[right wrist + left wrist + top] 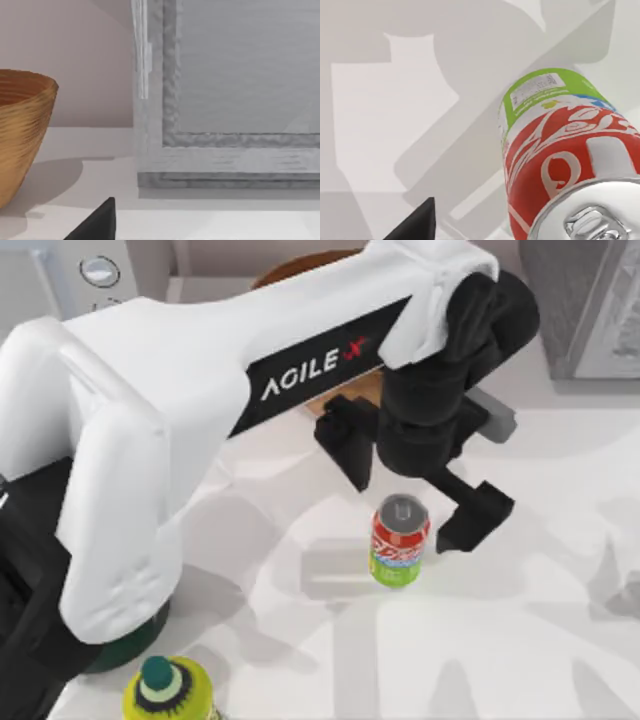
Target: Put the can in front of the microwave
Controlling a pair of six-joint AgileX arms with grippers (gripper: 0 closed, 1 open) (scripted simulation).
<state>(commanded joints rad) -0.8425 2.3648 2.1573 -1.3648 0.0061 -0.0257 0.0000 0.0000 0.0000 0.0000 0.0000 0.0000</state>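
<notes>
Can (400, 542) upright on table, between spread fingers of left end effector (420, 498), ungripped

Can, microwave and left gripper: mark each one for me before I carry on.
can (398, 550): top view, on its red band, standing upright.
microwave (98, 272): top view, on a round white dial, at the table's far left.
left gripper (415, 480): top view, midway between its open black fingers, above the can.

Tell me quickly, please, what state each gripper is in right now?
Left gripper: open, fingers astride the can, not holding it.
Right gripper: cannot be told.
</notes>
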